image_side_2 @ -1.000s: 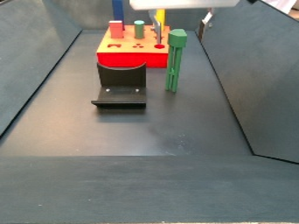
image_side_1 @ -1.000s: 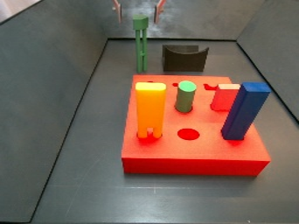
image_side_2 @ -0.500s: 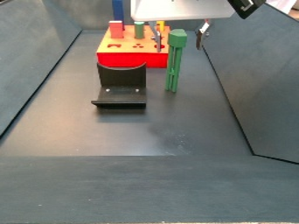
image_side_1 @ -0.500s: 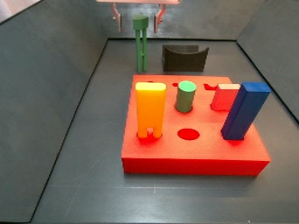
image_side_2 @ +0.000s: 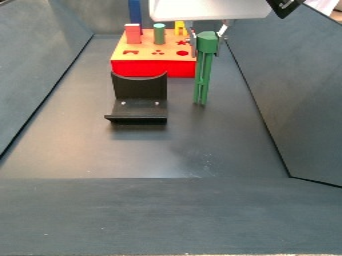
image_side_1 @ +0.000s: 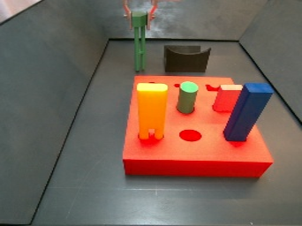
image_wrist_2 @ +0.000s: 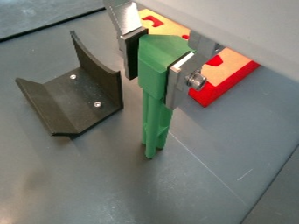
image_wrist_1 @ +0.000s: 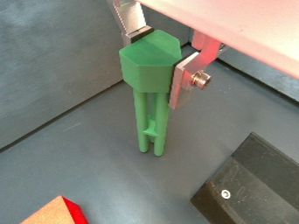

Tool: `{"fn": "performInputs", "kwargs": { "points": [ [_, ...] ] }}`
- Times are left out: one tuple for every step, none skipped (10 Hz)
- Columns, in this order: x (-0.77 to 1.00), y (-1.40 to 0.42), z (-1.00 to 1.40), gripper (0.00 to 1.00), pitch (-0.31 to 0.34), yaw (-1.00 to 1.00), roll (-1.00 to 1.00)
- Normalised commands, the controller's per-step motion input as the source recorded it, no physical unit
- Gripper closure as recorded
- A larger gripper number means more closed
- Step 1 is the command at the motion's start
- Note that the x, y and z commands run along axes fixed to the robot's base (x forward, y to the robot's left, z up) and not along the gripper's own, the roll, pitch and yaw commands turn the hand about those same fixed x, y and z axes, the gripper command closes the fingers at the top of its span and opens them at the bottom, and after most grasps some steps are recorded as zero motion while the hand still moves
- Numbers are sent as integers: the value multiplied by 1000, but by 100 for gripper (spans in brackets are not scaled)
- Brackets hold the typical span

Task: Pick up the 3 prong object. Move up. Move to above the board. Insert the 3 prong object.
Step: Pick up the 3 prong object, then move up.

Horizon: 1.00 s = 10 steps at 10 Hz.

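Pick step: our tool [image_wrist_2: 153,59] clamps the 3 prong object's [image_wrist_2: 155,109] top, post upright on the floor beside the fixture [image_wrist_2: 73,92], near the far edge. Next lift, then over the board [image_side_1: 195,150].

We saw a green pronged object between the gripper's [image_wrist_2: 153,54] silver plates, above a dark grey floor [image_wrist_2: 70,188]. The board [image_side_1: 195,152] was red. On the board stood an orange block [image_side_1: 151,109], a green cylinder [image_side_1: 186,97], a blue block [image_side_1: 246,111] and a red block [image_side_1: 227,97]. The fixture [image_side_2: 139,100] beside the board was black.
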Motion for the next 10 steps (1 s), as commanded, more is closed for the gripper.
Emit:
{"fn": "performInputs", "kwargs": {
  "points": [
    [0,0,0,100,0,0,0],
    [0,0,0,100,0,0,0],
    [0,0,0,100,0,0,0],
    [0,0,0,100,0,0,0],
    [0,0,0,100,0,0,0],
    [0,0,0,100,0,0,0],
    [0,0,833,100,0,0,0],
    [-25,95,803,100,17,35,4],
    [-33,65,689,100,41,27,-14],
    [-20,37,544,100,45,21,-37]
  ]
}}
